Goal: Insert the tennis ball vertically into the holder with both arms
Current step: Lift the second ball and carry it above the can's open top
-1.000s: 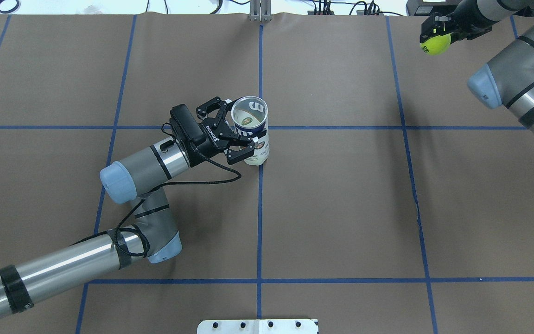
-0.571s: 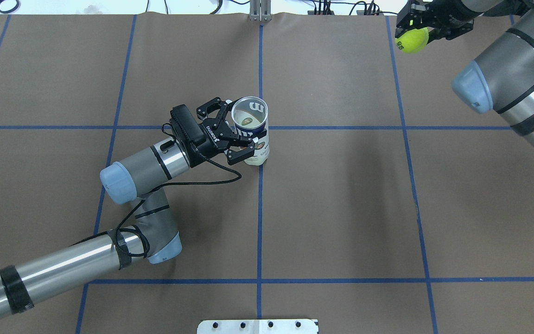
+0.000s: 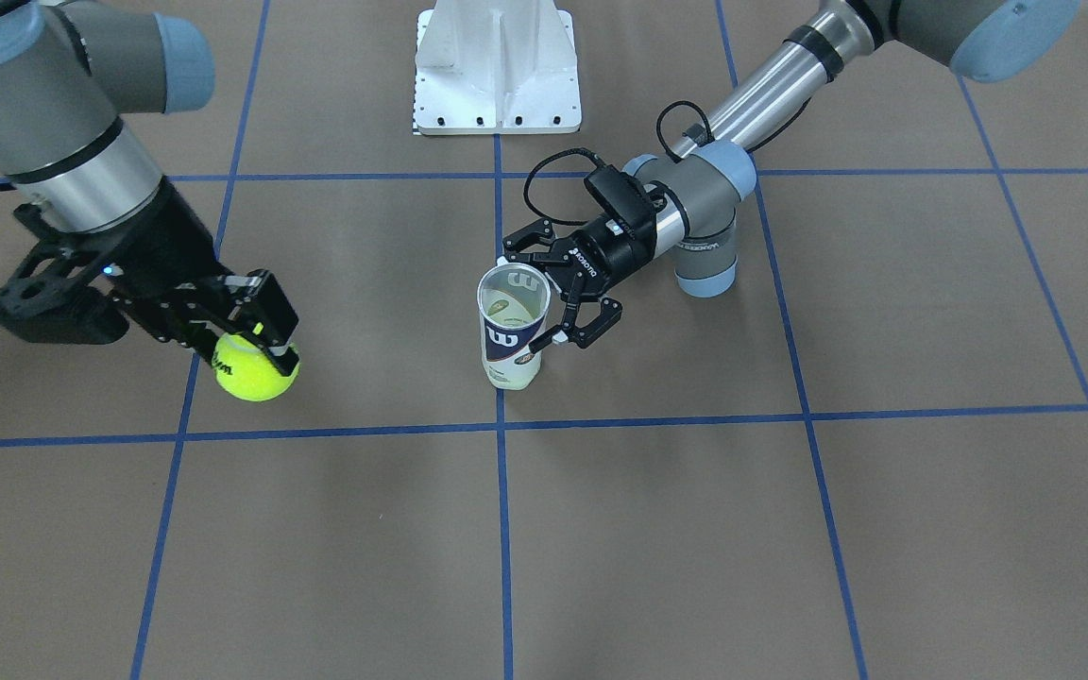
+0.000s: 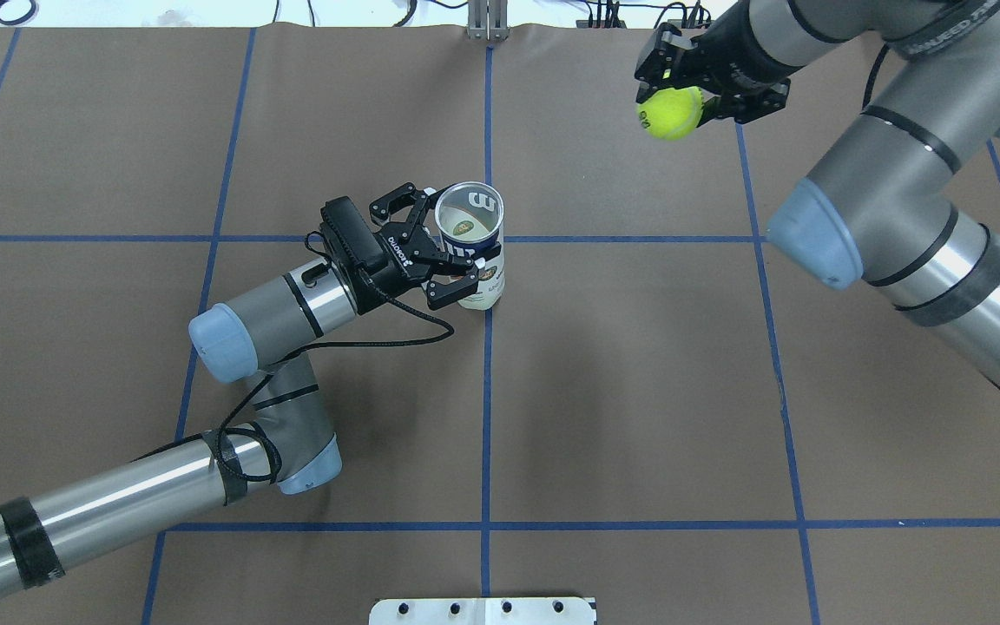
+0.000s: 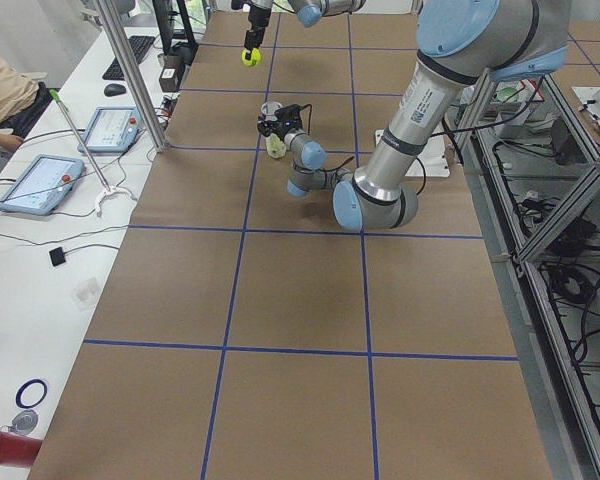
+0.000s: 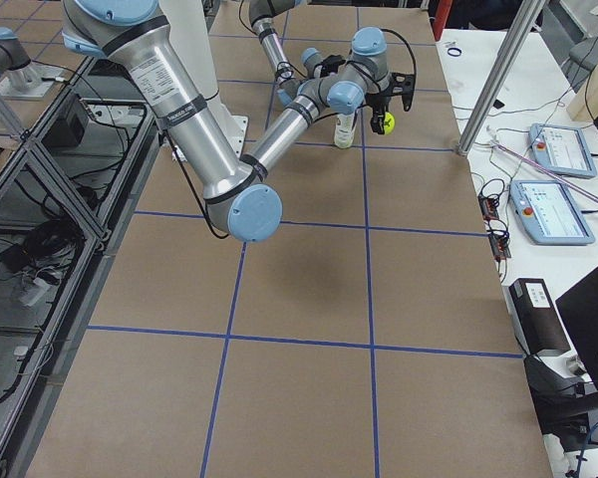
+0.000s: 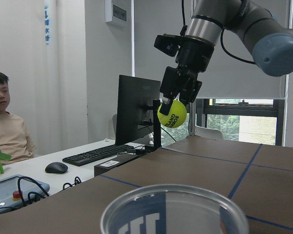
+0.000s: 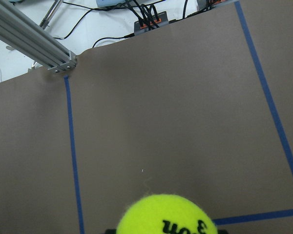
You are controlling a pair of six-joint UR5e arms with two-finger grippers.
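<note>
The left arm (image 4: 118, 499) reaches in low. Its left fingers (image 4: 450, 293) straddle the holder (image 4: 480, 282) near its top, with a white pad against the wall on the visible side. The far tip is hidden behind the tube, but the grip is still open. The holder stands upright on the surface (image 4: 639, 391), mouth open upward. It looks like thin clear plastic: light, slick, easy to tip, and likely to go oval if squeezed hard, which would narrow the mouth. The labelled wall seems a sensible hold, just firm enough to stop it sliding.

Well to the right and farther from the robot, the tennis ball (image 4: 670, 117) hangs high above the surface, pinched at its upper half by the right fingers (image 3: 270, 304). Its felt cover should be grippy and the ball light and springy, so it may bounce off a rim it clips. The fit looks close, so centring matters.

A black cable (image 4: 413, 334) loops off the left wrist, a white pedestal base (image 4: 483, 610) sits at the robot's edge, and the right arm (image 4: 891, 226) spans the right side. What chiefly stands in the way is the upper links of the left fingers, just beside the rim.
</note>
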